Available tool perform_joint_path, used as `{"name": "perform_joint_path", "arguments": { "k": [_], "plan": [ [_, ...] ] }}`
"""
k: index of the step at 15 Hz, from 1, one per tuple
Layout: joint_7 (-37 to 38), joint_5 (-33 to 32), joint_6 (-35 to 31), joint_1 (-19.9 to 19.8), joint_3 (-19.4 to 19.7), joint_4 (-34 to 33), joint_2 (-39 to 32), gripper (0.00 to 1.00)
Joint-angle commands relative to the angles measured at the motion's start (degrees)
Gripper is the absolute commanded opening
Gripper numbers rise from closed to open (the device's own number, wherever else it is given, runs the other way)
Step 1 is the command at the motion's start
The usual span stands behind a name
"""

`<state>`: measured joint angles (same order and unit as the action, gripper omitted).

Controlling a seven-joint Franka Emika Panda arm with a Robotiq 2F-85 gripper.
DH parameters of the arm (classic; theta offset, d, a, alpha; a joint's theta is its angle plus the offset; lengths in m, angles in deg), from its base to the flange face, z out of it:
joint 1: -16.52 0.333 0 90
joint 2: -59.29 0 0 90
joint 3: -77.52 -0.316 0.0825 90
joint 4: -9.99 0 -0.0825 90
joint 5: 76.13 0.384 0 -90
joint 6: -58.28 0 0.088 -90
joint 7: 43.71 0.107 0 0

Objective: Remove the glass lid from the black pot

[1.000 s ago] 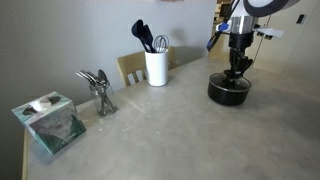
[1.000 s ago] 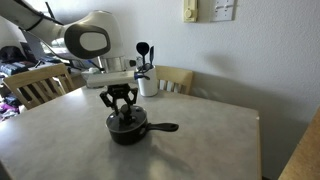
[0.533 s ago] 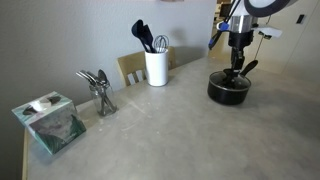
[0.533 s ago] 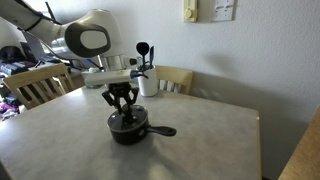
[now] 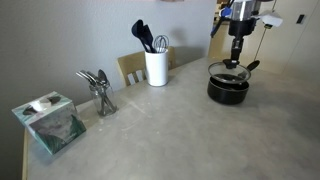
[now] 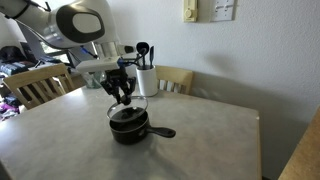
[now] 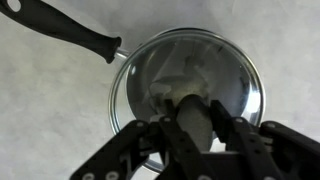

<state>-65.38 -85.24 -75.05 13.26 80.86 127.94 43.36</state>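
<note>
bare tabletop [image 5: 170,130] rings the black pot [image 5: 228,92]; a white utensil holder [image 5: 156,68] stands apart from it.

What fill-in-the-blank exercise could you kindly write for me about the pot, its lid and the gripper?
The gripper grips the glass lid by its small black ____.
The glass lid hangs ____ the black pot, not resting on it.
The utensil holder is ____ in colour.
Missing words: knob; above; white.
</note>
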Motion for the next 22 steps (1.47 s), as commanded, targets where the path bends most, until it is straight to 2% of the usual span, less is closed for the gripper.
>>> {"name": "perform_joint_path", "arguments": {
  "k": [1, 5, 8, 13, 17, 22],
  "plan": [
    [1.1, 1.0, 3.6, 0.0, -1.6, 0.3, 3.7, 0.14],
    [2.6, 1.0, 5.4, 1.5, -3.5, -0.2, 4.5, 0.14],
    [7.4, 0.5, 5.3, 3.9, -5.0, -1.9, 2.9, 0.14],
    [22.4, 0.5, 4.7, 10.3, -7.9, -9.0, -4.5, 0.14],
    [35.4, -1.6, 3.2, 15.7, -6.7, -15.4, -13.3, 0.14],
    [43.8, 0.2, 3.7, 18.4, -4.6, -21.5, -22.2, 0.14]
  ]
}}
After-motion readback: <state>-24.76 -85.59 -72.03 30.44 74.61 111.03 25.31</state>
